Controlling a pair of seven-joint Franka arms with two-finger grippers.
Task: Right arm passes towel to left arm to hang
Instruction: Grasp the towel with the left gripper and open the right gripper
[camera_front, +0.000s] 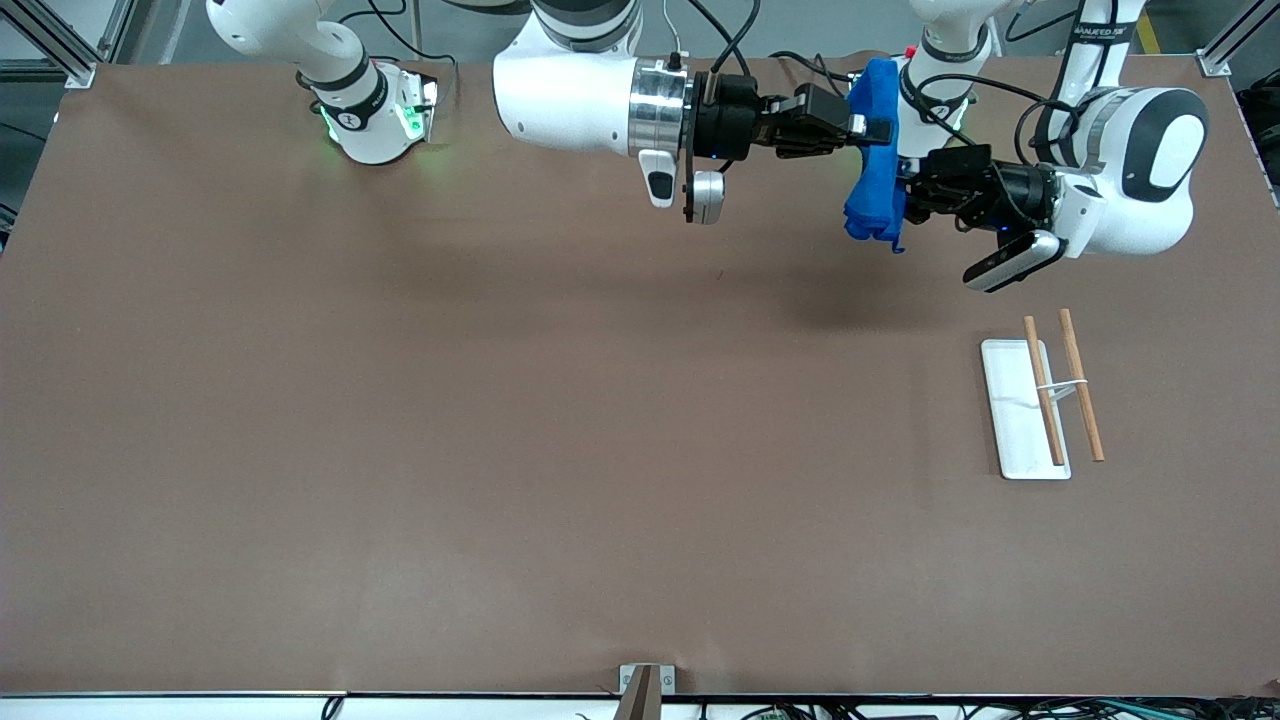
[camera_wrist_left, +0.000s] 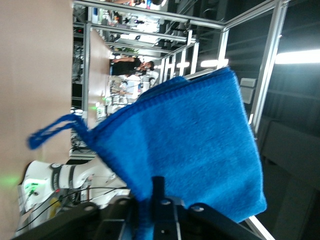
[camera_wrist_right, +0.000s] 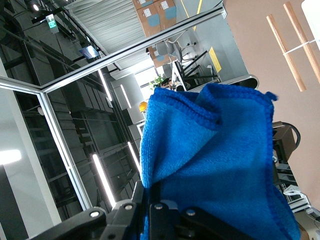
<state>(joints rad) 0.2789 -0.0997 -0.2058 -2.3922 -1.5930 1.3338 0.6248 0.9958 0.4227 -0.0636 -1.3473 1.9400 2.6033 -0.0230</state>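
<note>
Above the brown table (camera_front: 500, 450), up in the air near the left arm's base: blue towel (camera_front: 872, 170), bunched and hanging in folds, pinched from 1 side, the other gripper closing on it.

Reaching in from 9 o'clock of the towel in the front view: right arm (camera_front: 570, 100), wrist level, right gripper (camera_front: 868, 125) pressed together on the towel's upper part. In the right wrist view, towel (camera_wrist_right: 220, 165) filling the middle, folds rising out of the clamped black fingers (camera_wrist_right: 160, 217).

Reaching in from 3 o'clock of the towel: left arm (camera_front: 1140, 170), left gripper (camera_front: 905, 185) closing on the towel's lower half. In the left wrist view, towel (camera_wrist_left: 195, 150) spread wide with stitched hem visible, small corner loop (camera_wrist_left: 52, 131) sticking out free, cloth running down into the closing fingers (camera_wrist_left: 159, 200). Right grip not released; towel held by the right gripper, with the left closing on it, touching nothing else.

On the table, at roughly 5 o'clock from the towel, toward the left arm's end and nearer the front camera: white rack tray (camera_front: 1010, 420) lying flat, with 2 wooden rods (camera_front: 1080, 395) side by side above it, joined by a thin white crosspiece; nothing draped on either rod. Same rods (camera_wrist_right: 292, 45) seen in a corner of the right wrist view.

Right arm's green-lit base (camera_front: 375, 115) standing well apart, at the right arm's end of the table.
</note>
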